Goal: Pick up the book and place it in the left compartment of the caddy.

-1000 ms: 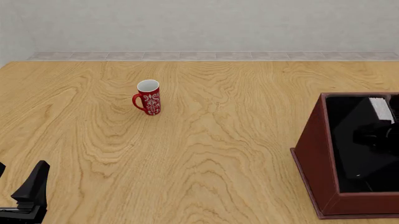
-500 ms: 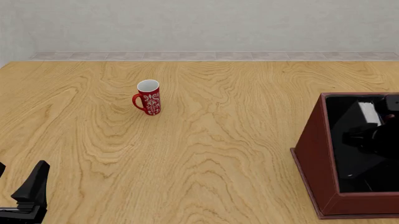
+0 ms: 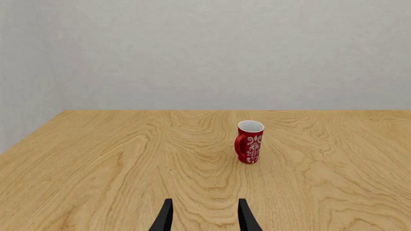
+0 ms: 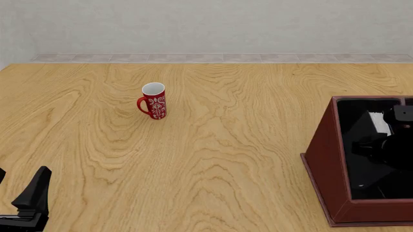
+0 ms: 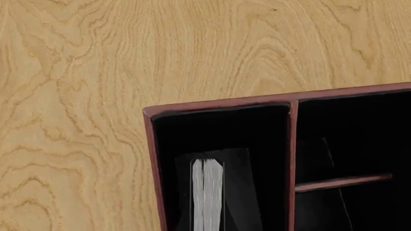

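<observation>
Finds the book (image 5: pixel 207 195) inside the caddy (image 4: pixel 326 159), standing on edge in the left compartment (image 5: pixel 257 139), with black covers on either side of a white page block (image 4: pixel 379 123) turned up toward the right wrist camera. Places it on the wide side of the red-brown divider (image 5: pixel 293 163), nearer the caddy's outer left wall and apart from the divider itself. Picks out that page block in the front view as well (pale against the black lining).

Makes out a dark arm shape over that compartment in the front view, just beside the book, black on black. Cannot tell the state of the right jaws: no fingertips in the right wrist view, and no way of telling clenched, released or grasping the book.

Shows the left jaws released at the near left corner of the surface (image 4: pixel 213 159), two dark fingers (image 3: pixel 165 217) parted over bare wood, nothing held.

Notes a red mug (image 4: pixel 153 101) upright on the surface, well apart from the caddy and well ahead of the left jaws.
</observation>
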`<state>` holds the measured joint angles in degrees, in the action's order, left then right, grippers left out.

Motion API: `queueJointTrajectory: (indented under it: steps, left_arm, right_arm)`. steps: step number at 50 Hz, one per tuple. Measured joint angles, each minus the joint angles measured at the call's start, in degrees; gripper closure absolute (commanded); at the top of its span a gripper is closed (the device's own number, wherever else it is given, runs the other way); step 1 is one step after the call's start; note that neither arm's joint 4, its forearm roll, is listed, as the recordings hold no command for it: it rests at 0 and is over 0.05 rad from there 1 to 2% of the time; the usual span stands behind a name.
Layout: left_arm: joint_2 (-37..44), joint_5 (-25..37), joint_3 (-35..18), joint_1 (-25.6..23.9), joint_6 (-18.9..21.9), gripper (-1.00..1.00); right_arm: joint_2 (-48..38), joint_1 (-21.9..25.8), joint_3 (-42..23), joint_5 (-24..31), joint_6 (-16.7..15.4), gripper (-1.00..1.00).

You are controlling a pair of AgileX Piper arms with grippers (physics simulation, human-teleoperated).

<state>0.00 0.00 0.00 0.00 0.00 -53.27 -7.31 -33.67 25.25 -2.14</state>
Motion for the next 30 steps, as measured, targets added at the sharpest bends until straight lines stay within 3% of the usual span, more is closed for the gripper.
queueJointTrajectory:
  steps: [30]
  left_arm:
    - [0.0,0.0,0.0,0.0,0.0,-1.00]
  right_arm:
    - [-2.7,-2.6,3.5,-4.9,-0.5,1.00]
